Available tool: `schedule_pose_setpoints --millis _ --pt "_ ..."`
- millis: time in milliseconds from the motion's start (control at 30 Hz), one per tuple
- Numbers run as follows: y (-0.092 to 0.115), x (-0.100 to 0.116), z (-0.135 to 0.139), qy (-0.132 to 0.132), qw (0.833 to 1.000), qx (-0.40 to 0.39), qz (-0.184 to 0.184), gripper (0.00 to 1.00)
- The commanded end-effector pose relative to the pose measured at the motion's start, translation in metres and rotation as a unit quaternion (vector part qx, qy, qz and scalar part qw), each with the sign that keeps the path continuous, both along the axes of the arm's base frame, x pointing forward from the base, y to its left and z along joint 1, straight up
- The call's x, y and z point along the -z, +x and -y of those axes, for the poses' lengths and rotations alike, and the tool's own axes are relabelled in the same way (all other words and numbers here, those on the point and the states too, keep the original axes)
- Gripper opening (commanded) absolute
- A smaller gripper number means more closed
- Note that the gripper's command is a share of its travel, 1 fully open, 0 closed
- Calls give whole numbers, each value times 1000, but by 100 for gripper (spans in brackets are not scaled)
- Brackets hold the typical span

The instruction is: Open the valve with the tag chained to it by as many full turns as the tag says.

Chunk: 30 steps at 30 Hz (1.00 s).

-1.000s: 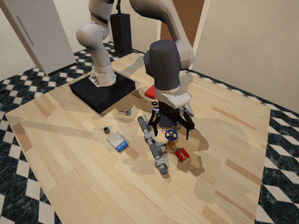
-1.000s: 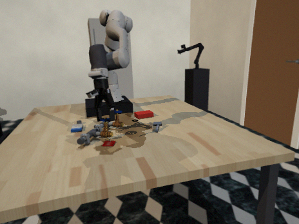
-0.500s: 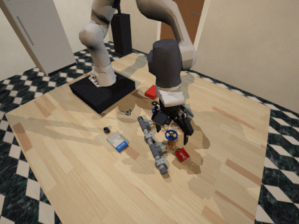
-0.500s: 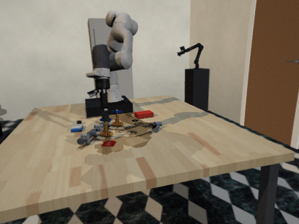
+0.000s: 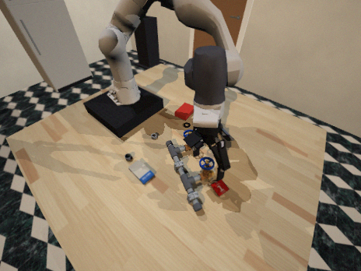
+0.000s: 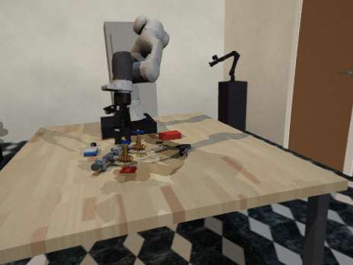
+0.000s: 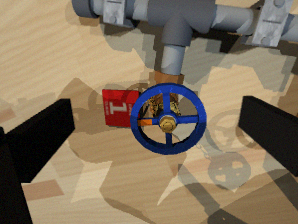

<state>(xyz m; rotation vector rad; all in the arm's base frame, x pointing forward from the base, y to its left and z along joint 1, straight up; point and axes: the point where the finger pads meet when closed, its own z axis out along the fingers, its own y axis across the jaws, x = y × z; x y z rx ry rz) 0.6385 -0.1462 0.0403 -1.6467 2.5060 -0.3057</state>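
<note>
A grey pipe (image 5: 183,171) (image 6: 103,161) (image 7: 200,17) lies on the table with two brass valves, each with a blue handwheel. The near valve's handwheel (image 5: 206,158) (image 7: 167,119) (image 6: 125,144) has a red tag marked "1" (image 5: 219,188) (image 6: 128,170) (image 7: 119,107) chained to it. The second handwheel (image 5: 187,131) (image 6: 138,132) sits farther back along the pipe. My gripper (image 7: 157,112) (image 5: 212,156) is open and hangs straight over the tagged handwheel, one black finger on each side of it, not touching it.
A red block (image 5: 184,111) (image 6: 170,135), a black ring (image 5: 187,124), a small nut (image 5: 154,134), a dark cap (image 5: 128,156) and a grey-and-blue box (image 5: 141,171) (image 6: 90,151) lie around the pipe. The arm's black base (image 5: 122,109) stands behind.
</note>
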Motion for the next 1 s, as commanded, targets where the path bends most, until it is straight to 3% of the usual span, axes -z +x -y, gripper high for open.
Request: schedule_pose_setpoints --millis 0,100,967 --pt "-5 4 -7 29 992 122 -24 100" --pt "-5 4 -7 37 986 160 -31 100" --pt "-5 4 -7 37 986 160 -31 100"
